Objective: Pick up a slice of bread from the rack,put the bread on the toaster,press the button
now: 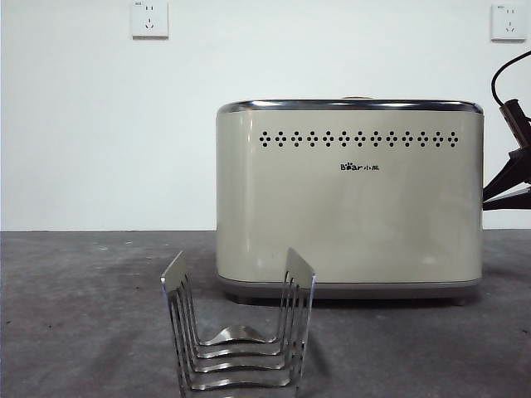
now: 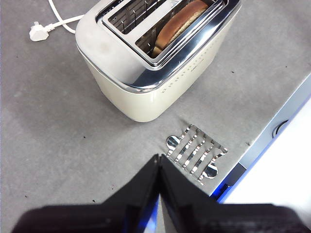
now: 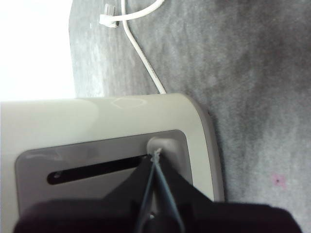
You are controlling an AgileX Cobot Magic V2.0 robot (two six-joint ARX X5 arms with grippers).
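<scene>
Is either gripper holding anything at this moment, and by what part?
Nothing is held. The left gripper is shut and empty; the right gripper is shut, tip at the toaster lever.

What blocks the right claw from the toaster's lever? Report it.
Nothing visible. The right claw, shut, already meets the grey lever knob on the end panel of the boxy cream-beige toaster.

One toaster point(image 1: 348, 207), one slice of bread point(image 2: 182, 24) in its slot, one rack point(image 1: 239, 336), two wall sockets point(image 1: 149, 18), one white plug point(image 2: 38, 32), two grippers point(image 2: 159, 160).
</scene>
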